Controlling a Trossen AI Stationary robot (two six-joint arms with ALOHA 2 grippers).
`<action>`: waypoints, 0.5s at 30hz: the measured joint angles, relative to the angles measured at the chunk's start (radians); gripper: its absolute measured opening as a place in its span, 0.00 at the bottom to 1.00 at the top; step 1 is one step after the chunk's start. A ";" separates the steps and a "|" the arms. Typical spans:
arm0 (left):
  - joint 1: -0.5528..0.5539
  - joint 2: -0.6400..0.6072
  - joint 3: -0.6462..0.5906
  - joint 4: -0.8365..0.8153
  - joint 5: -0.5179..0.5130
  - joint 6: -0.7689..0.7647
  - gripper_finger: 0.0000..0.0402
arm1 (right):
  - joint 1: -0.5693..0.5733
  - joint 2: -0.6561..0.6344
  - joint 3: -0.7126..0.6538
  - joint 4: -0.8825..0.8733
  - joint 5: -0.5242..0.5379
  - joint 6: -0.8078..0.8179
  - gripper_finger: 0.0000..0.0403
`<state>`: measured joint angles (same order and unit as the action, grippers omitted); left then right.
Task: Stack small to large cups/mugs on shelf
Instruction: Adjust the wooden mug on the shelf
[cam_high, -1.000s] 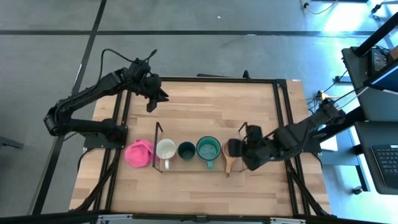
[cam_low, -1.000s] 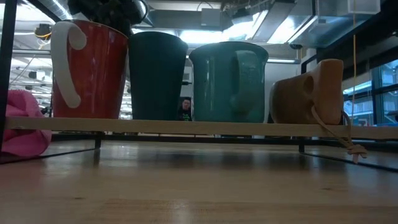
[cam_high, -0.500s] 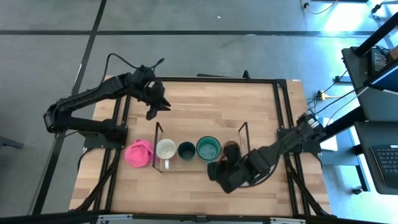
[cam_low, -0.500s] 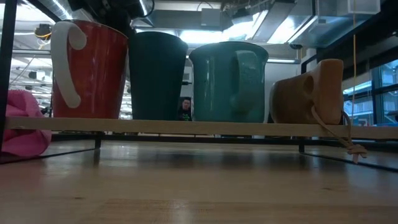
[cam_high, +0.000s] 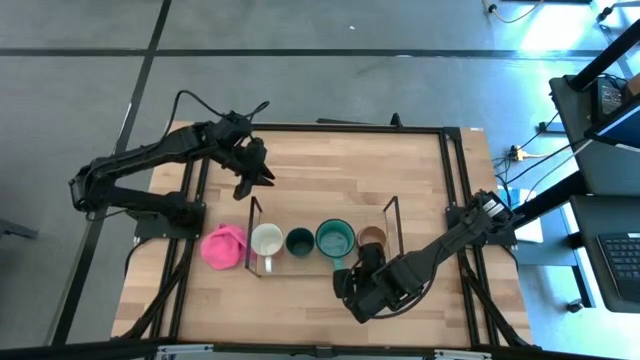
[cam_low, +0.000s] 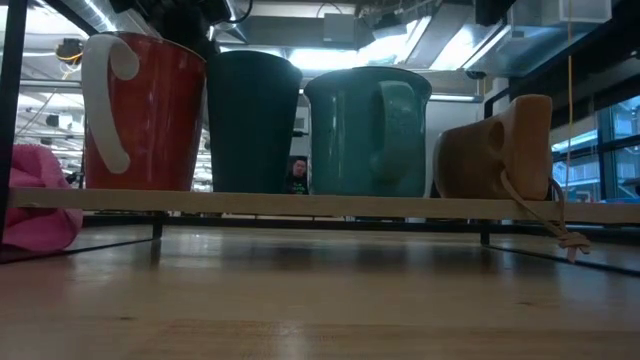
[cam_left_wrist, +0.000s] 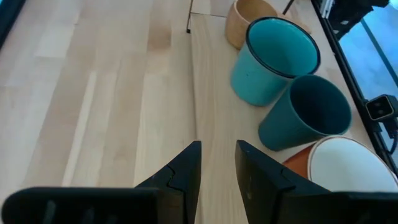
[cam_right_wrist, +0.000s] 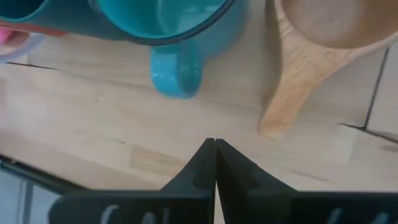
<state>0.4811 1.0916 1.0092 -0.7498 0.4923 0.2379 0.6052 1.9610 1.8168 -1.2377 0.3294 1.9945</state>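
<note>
4 cups stand in a row on the shelf (cam_high: 320, 262) mid-desk: white-rimmed mug (cam_high: 266, 240), dark green cup (cam_high: 300, 241), teal mug (cam_high: 334, 238), wooden cup (cam_high: 372, 240). My right fingers (cam_right_wrist: 216, 163) are pressed together, empty, near the shelf's front edge. My left fingers (cam_left_wrist: 217, 180) are slightly apart behind it.

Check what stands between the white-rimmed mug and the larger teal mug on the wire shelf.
Only the small dark green cup stands between the white-rimmed mug and the larger teal mug, per the high view.
</note>
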 joint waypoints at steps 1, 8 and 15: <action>-0.002 0.000 0.000 -0.004 0.000 0.000 0.23 | 0.000 0.000 0.000 -0.007 0.000 -0.001 0.02; -0.005 0.000 0.000 -0.006 0.000 0.000 0.23 | 0.000 0.000 0.000 -0.020 -0.015 -0.031 0.02; -0.005 0.000 0.000 -0.005 -0.002 0.006 0.23 | 0.000 0.039 -0.001 0.048 -0.071 -0.014 0.02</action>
<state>0.4763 1.0916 1.0089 -0.7551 0.4900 0.2442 0.6051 1.9998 1.8156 -1.1894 0.2583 1.9802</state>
